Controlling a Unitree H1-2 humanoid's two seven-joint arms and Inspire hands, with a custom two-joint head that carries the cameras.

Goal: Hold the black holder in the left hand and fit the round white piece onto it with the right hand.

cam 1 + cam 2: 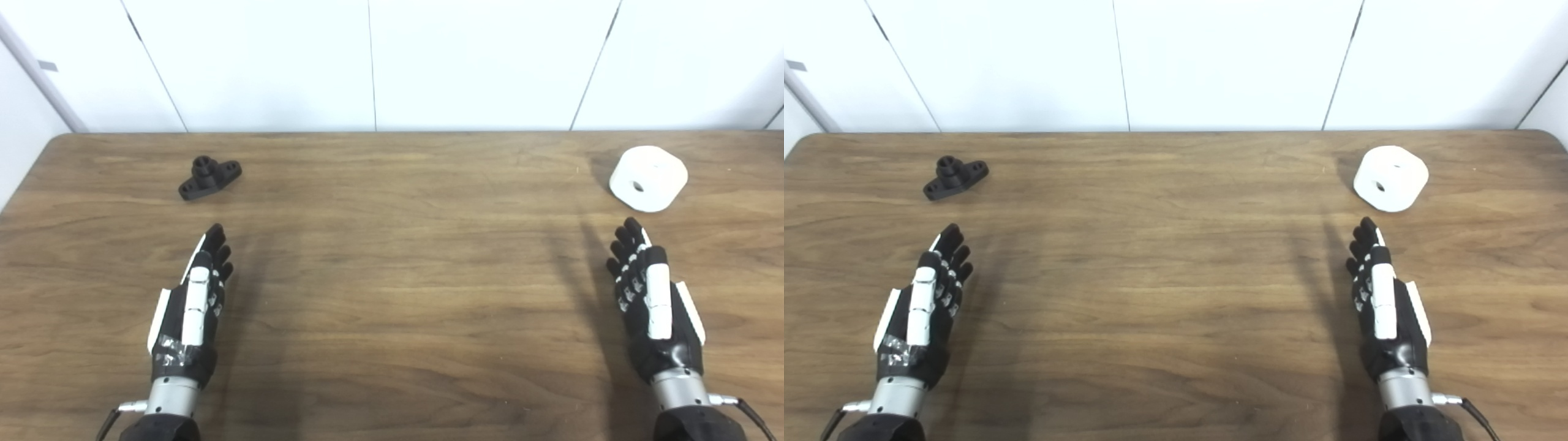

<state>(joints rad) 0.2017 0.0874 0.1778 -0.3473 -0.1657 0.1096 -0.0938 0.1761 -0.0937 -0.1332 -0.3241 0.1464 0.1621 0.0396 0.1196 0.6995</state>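
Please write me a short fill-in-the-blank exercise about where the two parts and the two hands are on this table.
1. The black holder lies on the wooden table beyond the ____ hand.
2. The round white piece has a ____ in the face turned toward the camera.
3. Both the left hand and the right hand hold ____.
4. The colour of the wall panels behind the table is ____.

Missing words: left; hole; nothing; white
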